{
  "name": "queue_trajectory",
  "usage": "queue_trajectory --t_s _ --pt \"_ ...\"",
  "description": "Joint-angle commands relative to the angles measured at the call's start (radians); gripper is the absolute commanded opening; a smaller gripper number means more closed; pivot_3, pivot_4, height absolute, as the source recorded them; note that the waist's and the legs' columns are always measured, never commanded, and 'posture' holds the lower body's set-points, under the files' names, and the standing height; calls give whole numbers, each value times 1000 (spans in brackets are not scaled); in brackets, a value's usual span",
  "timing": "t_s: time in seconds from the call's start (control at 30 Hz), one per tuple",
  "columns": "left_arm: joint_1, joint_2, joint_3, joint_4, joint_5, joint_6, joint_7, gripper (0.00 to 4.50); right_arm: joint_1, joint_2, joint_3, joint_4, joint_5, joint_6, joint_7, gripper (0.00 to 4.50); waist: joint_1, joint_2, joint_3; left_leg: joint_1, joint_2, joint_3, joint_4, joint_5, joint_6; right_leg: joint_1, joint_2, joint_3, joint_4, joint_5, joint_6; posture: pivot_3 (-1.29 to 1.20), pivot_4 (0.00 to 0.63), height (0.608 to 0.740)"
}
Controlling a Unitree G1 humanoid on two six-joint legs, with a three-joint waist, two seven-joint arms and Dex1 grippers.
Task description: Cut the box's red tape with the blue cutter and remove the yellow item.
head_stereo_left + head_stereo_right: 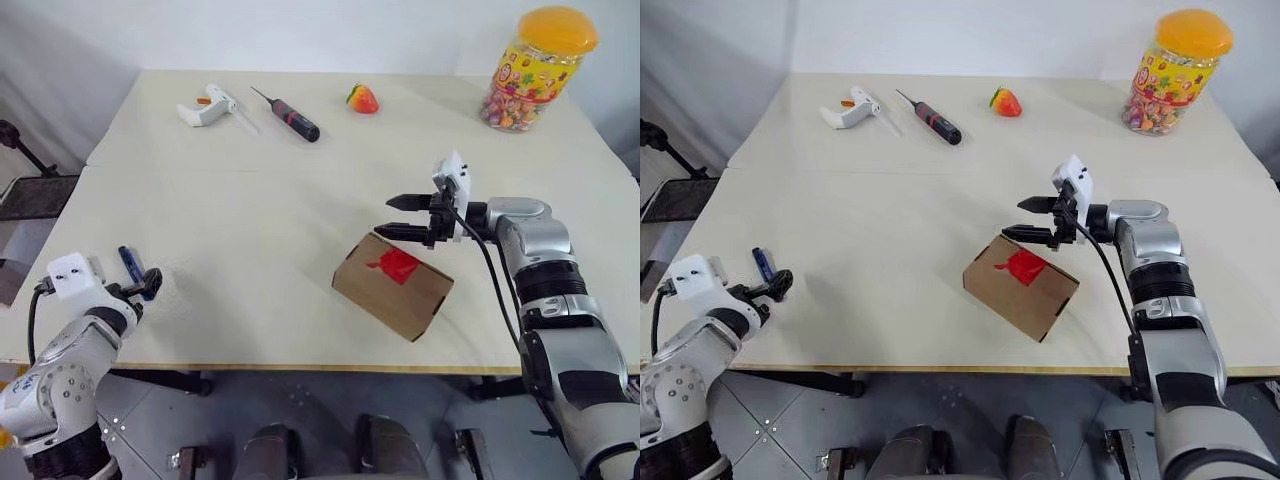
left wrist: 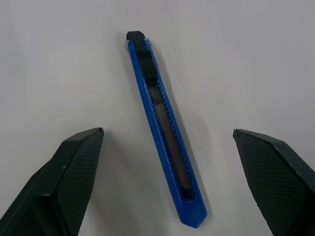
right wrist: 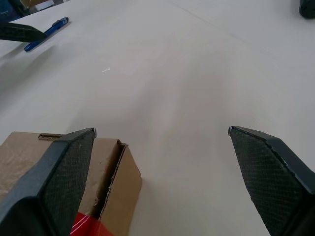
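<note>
In the left eye view the box (image 1: 392, 285) lies on the pale table (image 1: 250, 220) a little toward 4 o'clock of the middle, turned at an angle, with the red tape (image 1: 398, 265) across its top. The right tool (image 1: 408, 218) hangs just off the box's far corner, its 2 black fingers spread wide and holding nothing. At 8 o'clock, near the table's front edge, the blue cutter (image 1: 130, 264) lies flat with the left tool (image 1: 148, 283) right at its near end, jaws wide and empty. Along the far edge, from 11 to 1 o'clock, sit a white glue gun (image 1: 210, 106), a black-and-red screwdriver (image 1: 290, 116), a red strawberry toy (image 1: 363, 99) and a yellow-lidded candy jar (image 1: 536, 68), all well apart from the box and the cutter; nothing lies between either tool and its nearest object. The right eye view gives the same layout, with the tape's wrinkles slightly clearer. The left wrist view adds what the head views cannot resolve: the cutter has a black slider and a ridged track along its body, and it lies between the 2 spread fingers (image 2: 59, 182), touching neither. The right wrist view shows the box's flap edge and a sliver of tape beside one finger (image 3: 54, 182), open table beyond, and the cutter far across it next to the other tool's fingertip.
</note>
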Motion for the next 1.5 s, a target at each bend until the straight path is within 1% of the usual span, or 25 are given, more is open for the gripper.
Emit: queue_trajectory --t_s 0.03,0.07,0.17,0.2,0.23,0.37,0.47,0.5,0.53,0.77,0.87,0.97,1.03,1.27,1.3,1.33,1.5 --pt "18 -43 6 0 11 135 44 4467 -11 -16 -26 -36 19 4 -9 4500 0 1 -1 0 0 0 0 0 0 0 0 0 0 0 0 0 150 740" --pt "16 -54 24 -24 18 174 66 4467 -12 -15 -27 -38 20 4 -12 4500 0 1 -1 1 0 0 0 0 0 0 0 0 0 0 0 0 150 740" --pt "21 -64 39 -74 67 257 104 3902 -8 -12 -26 -46 23 9 -14 4500 -1 1 -1 1 0 0 -1 0 0 0 0 0 0 0 0 0 150 740" --pt "19 -57 28 -76 77 276 95 3595 -7 -10 -22 -45 21 5 -15 4500 -1 1 -1 1 0 0 -1 0 0 0 0 0 0 0 0 0 150 740" --pt "11 -56 24 -69 88 304 94 3381 -8 -9 -21 -40 18 2 -18 4500 -2 2 -1 1 0 1 -1 0 0 0 0 0 0 0 0 0 150 740" --pt "-14 -78 35 -78 137 362 90 3381 -14 -5 -20 -35 17 1 -23 4500 -5 5 -3 2 0 2 -2 0 0 0 1 1 0 0 0 0 150 740" --pt "-30 -97 43 -79 175 363 80 2784 -16 -6 -21 -38 19 4 -23 4500 -8 6 -4 2 0 3 -2 0 -1 0 1 1 -1 0 0 0 150 740" --pt "-33 -101 44 -77 186 364 74 2450 -17 -6 -21 -38 19 5 -24 4500 -10 7 -4 2 0 3 -2 0 -1 0 1 1 0 0 0 0 150 740" --pt "-35 -104 42 -74 197 359 70 2249 -17 -7 -22 -38 19 5 -25 4500 -11 7 -4 2 0 3 -2 0 -1 0 1 2 0 0 0 0 150 740" --pt "-50 -105 35 -54 255 343 20 2249 -17 -12 -21 -39 18 7 -28 4500 -12 9 -5 2 0 3 -2 0 -1 0 0 2 0 0 0 0 150 740" --pt "-55 -80 35 -14 273 311 -17 2249 -18 -13 -20 -41 17 10 -28 4500 -11 9 -6 3 0 3 -2 0 -1 0 0 2 0 0 0 0 150 740" --pt "-58 -55 30 22 293 277 -48 1701 -18 -10 -18 -44 16 12 -30 4500 -9 11 -6 3 0 3 -2 2 -3 0 0 2 0 0 0 0 150 740" --pt "-60 -44 26 35 294 270 -74 1148 -19 -9 -17 -46 17 17 -31 4500 -9 11 -6 3 1 3 -2 3 -3 0 0 2 0 0 0 0 150 740" --pt "-75 -33 26 52 330 260 -99 1148 -27 -14 -16 -43 15 22 -31 4500 -4 11 -6 3 1 3 -2 4 -4 -1 -1 8 3 0 0 0 150 740" --pt "-73 -30 23 52 331 260 -108 778 -29 -16 -17 -43 16 23 -30 4500 -4 11 -6 3 1 3 -2 4 -4 -1 -1 10 3 0 0 0 150 740" --pt "-72 -29 21 51 331 256 -116 666 -30 -17 -18 -44 16 24 -30 4500 -3 11 -6 3 1 3 -2 4 -4 -1 -1 11 3 0 0 0 150 740" --pt "-66 -23 18 42 340 261 -136 666 -30 -20 -19 -44 17 20 -27 4500 -1 11 -6 4 1 3 -2 4 -4 -2 -1 12 4 0 0 0 150 740"
